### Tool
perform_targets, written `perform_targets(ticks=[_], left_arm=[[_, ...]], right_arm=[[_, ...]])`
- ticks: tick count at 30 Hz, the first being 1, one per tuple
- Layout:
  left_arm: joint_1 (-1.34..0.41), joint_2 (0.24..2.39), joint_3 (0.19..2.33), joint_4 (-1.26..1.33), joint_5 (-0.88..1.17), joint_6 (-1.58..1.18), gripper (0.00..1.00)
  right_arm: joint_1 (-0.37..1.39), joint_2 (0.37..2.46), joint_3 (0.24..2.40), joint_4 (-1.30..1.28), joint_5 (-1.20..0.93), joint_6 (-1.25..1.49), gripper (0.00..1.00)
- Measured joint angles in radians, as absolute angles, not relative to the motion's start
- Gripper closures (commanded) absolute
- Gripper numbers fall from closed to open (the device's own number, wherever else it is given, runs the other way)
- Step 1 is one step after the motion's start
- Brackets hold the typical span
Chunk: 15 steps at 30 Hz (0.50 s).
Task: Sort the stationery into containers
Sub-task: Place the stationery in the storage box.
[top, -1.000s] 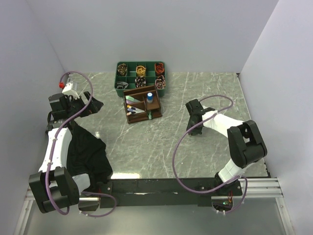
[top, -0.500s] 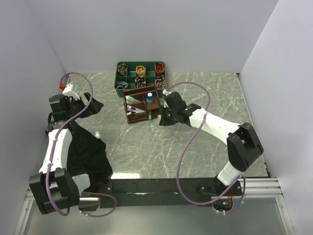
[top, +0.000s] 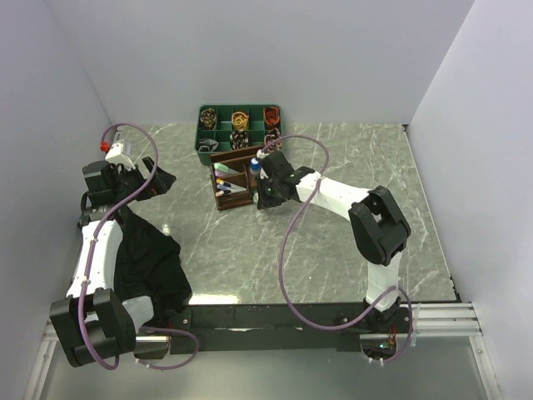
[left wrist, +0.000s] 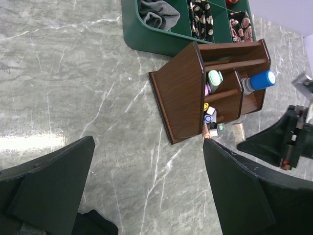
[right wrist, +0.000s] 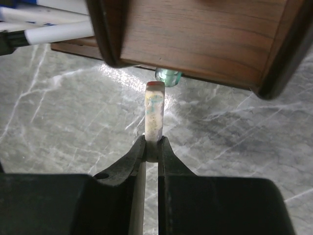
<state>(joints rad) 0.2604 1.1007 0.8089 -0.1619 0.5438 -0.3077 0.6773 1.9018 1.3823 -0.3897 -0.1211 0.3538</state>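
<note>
Holding a pale flat bar (right wrist: pixel 154 110) by its lower end, my right tool (right wrist: pixel 152 147) is closed on it, and only the very tips of the fingers pinch it. The bar stands upright, facing the outer wall of the brown organiser (right wrist: pixel 195 34), not over any of its compartments. The organiser sits toward the far edge of the bench (right wrist: pixel 58 112), just in front of a green tray (left wrist: pixel 132 29). A small mint-green piece (right wrist: pixel 168 75) shows just under the organiser's wall, and white pens (right wrist: pixel 54 32) poke out to the left.

My left tool (left wrist: pixel 146 142) hangs wide open and empty near the left edge of the bench, well apart from all this.

The grip is my main worry. With so little of the bar between the fingers, any loosening here would drop it onto the bench beside the organiser, not inside. Pushing forward at this height would drive the bar's top into the wood, which could twist it out of the pinch or shove the organiser against the tray. I judge the bar must rise above the wall before I let go.
</note>
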Motion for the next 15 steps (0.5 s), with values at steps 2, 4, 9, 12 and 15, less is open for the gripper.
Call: perform_targets(ticks=[2, 4, 9, 12, 15], left_arm=[[0.261, 1.101, 0.809, -0.162, 0.543, -0.304, 0.01], [0.261, 1.101, 0.809, -0.162, 0.543, -0.301, 0.01], [0.261, 1.103, 0.809, -0.162, 0.542, -0.301, 0.00], [0.262, 1.106, 0.809, -0.162, 0.541, -0.301, 0.01], [0.265, 1.111, 0.809, -0.162, 0.541, -0.301, 0.01]], right_arm=[[0.677, 1.922, 1.397, -0.399, -0.118, 0.354, 1.00], [0.677, 1.934, 1.409, -0.410, -0.113, 0.354, 1.00], [0.676, 1.953, 1.439, -0.417, -0.086, 0.361, 1.00], [0.675, 1.976, 1.458, -0.419, -0.061, 0.368, 1.00], [0.673, 2.004, 1.478, -0.419, -0.033, 0.371, 1.00]])
